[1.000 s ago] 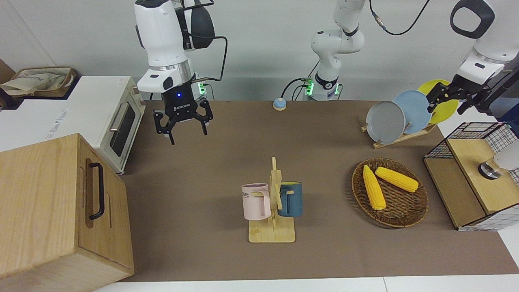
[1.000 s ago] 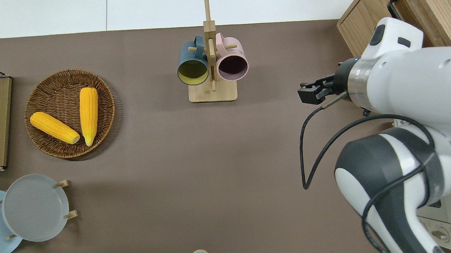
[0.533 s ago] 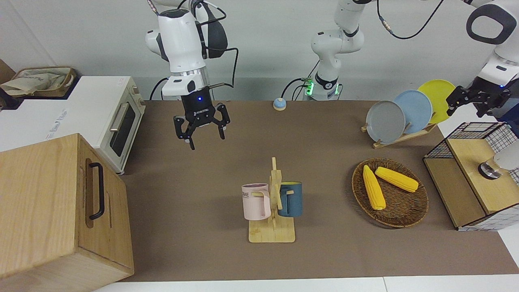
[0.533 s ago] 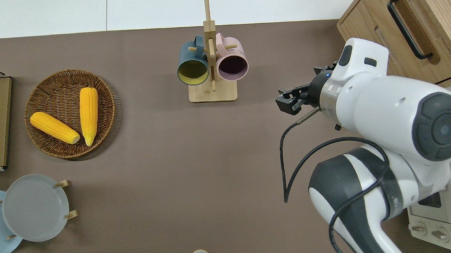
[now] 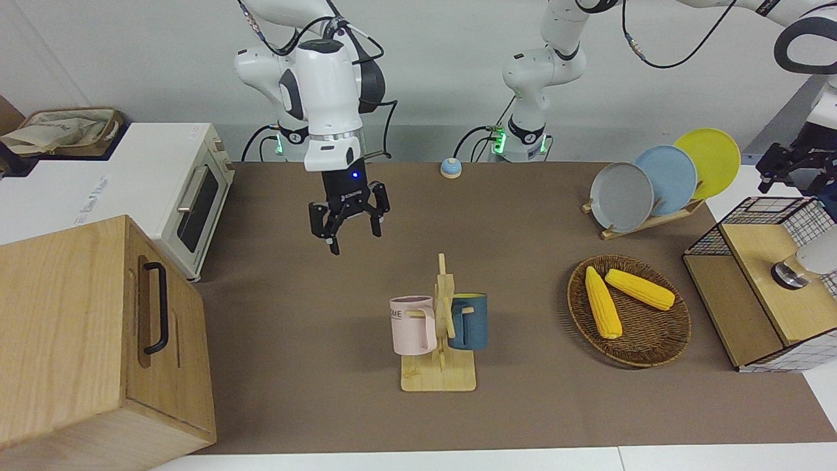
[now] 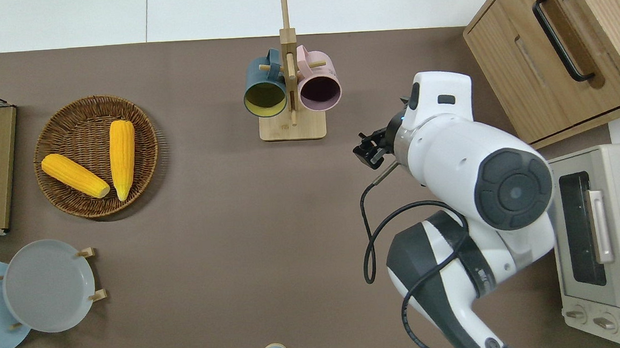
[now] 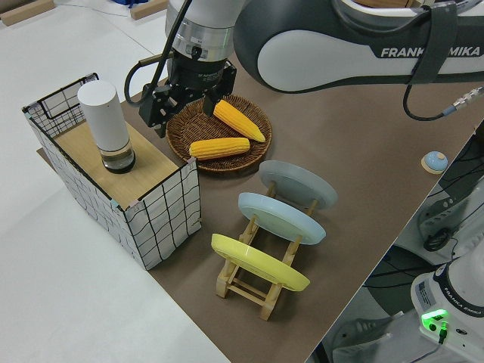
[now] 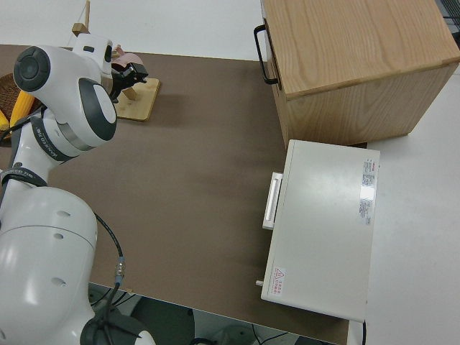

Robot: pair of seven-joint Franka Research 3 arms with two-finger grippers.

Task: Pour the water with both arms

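The right gripper (image 5: 346,226) hangs in the air with its fingers spread and nothing between them, over bare brown mat (image 6: 211,228) beside the mug rack (image 6: 290,89), toward the right arm's end of the table. Open mat lies all around it, between the rack and the wooden cabinet (image 6: 560,45); the toaster oven (image 6: 601,264) sits at the mat's edge nearer the robots than the cabinet. The rack carries a pink mug (image 5: 413,325) and a blue mug (image 5: 469,320) hung on pegs, mouths turned toward the robots.

The left gripper (image 7: 181,102) is up at the left arm's end of the table, near the wire-sided box (image 7: 113,181) with its white cylinder (image 7: 108,125) and the basket (image 5: 654,340) holding two corn cobs (image 5: 603,302); its fingers stand apart, holding nothing. A plate rack (image 5: 654,186) stands nearer the robots than the basket, close beside it.

Both arms are glossy white with dark grey joint bands, black cables and black two-finger grippers
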